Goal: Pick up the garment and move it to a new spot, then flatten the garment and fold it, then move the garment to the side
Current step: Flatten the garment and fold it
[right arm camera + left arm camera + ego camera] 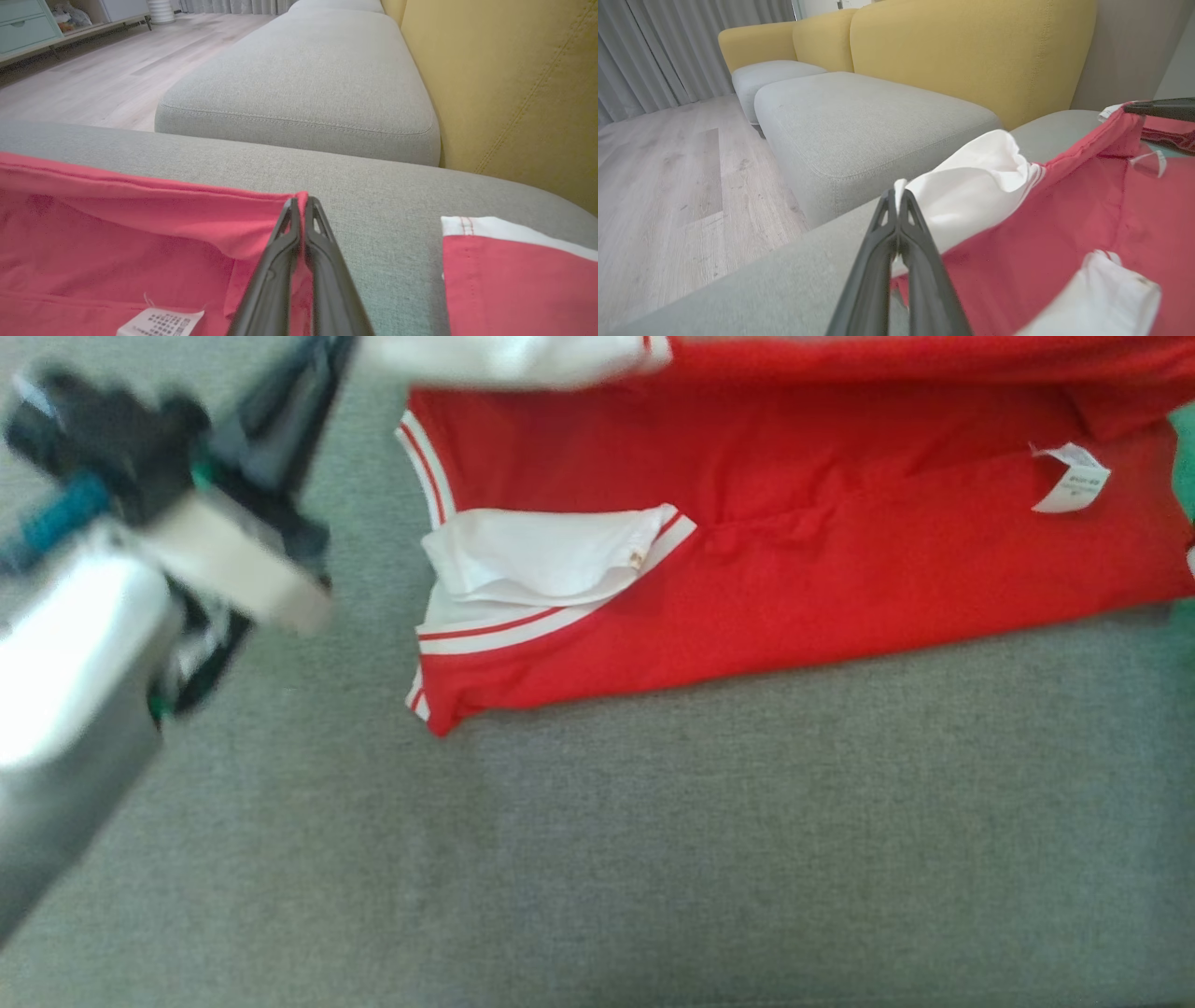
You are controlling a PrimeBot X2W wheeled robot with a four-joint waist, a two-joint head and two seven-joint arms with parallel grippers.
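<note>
On the grey sofa cushion, I saw my left gripper clamped on the white sleeve of the shirt, and my right gripper pinching its red hem.

matt red cloth garment, coarse grey woven cushion

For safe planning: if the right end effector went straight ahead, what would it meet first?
Past the garment edge it pinches, the right end effector probably meets the grey seat cushion; depth unclear.
</note>
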